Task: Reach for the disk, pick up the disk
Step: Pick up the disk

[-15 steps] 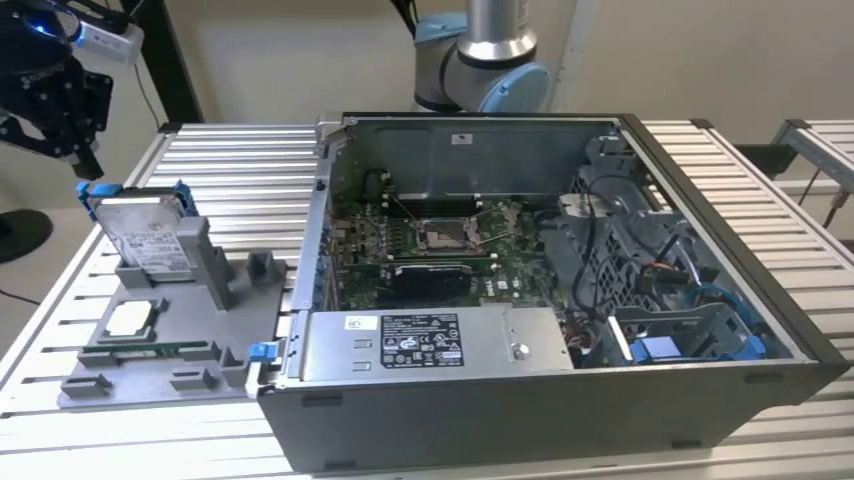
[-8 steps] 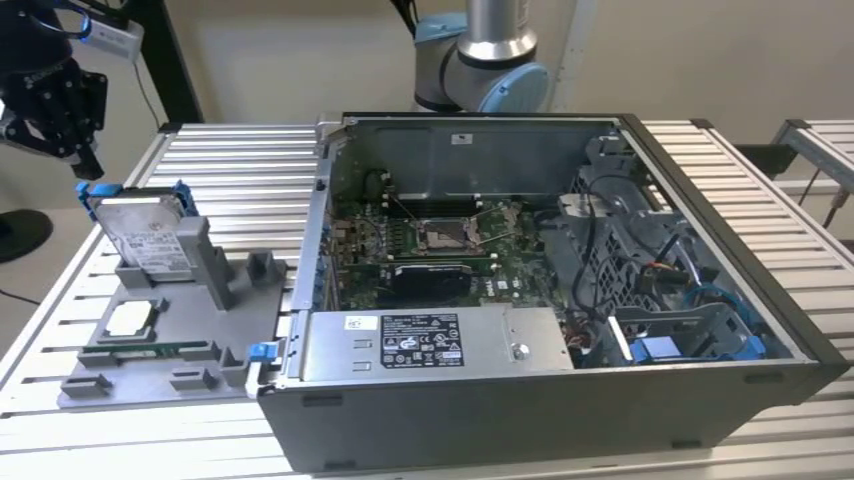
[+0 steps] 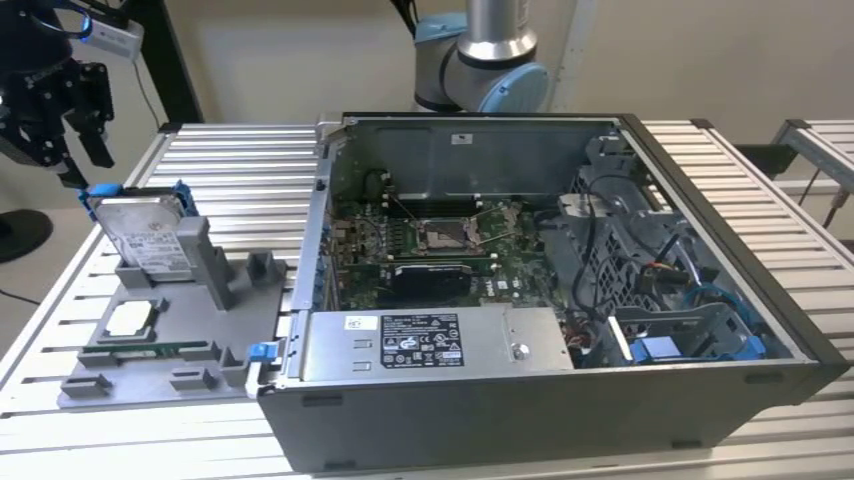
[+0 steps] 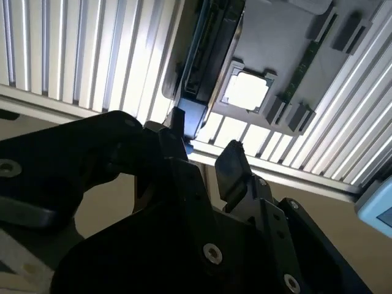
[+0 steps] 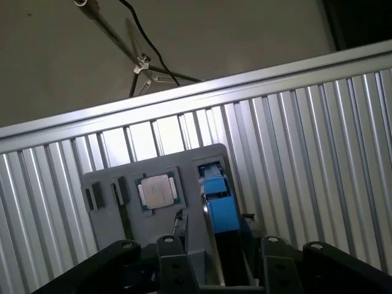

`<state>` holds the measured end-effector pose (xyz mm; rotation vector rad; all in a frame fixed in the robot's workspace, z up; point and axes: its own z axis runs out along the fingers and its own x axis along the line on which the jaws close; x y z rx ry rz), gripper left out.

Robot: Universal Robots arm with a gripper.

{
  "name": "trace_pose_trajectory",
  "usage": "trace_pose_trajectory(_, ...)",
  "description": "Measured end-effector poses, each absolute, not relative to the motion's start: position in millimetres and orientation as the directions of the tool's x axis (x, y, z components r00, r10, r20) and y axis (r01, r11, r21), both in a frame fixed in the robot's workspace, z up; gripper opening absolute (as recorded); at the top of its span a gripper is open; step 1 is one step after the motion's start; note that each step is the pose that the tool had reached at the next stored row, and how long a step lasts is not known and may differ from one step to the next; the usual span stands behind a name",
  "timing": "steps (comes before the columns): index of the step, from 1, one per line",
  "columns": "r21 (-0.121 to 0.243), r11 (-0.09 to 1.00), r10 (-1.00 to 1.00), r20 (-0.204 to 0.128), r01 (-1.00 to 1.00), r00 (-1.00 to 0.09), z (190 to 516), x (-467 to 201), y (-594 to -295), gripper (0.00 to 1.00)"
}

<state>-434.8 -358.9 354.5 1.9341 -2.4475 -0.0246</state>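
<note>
The disk (image 3: pixel 140 238) is a silver hard drive with a white label and a blue frame. It stands upright in a slot of the grey fixture tray (image 3: pixel 200 330) at the exterior view's left. My black gripper (image 3: pixel 80 158) hangs above the disk's top edge, slightly further to the exterior view's left, open and holding nothing, clear of the drive. In the first wrist view the disk's blue end (image 5: pixel 220 207) lies between the two fingertips (image 5: pixel 168 246), beyond them. In the second wrist view the disk (image 4: pixel 211 49) appears edge-on past the gripper (image 4: pixel 205 147).
A small square processor chip (image 3: pixel 130 318) and a memory stick (image 3: pixel 147 350) lie on the same tray. A large open computer case (image 3: pixel 561 250) stands to the exterior view's right of it on the slatted metal table (image 3: pixel 240 160). The arm's base (image 3: pixel 481 60) is behind the case.
</note>
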Motion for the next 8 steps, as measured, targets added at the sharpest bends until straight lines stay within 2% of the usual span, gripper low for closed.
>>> trace_pose_trajectory(7,0.026,0.23,-0.973,0.007,-0.973,-0.23,354.4,-434.9,-358.9,0.0)
trace_pose_trajectory(8,0.026,0.23,-0.973,0.007,-0.973,-0.23,354.4,-434.8,-358.9,1.0)
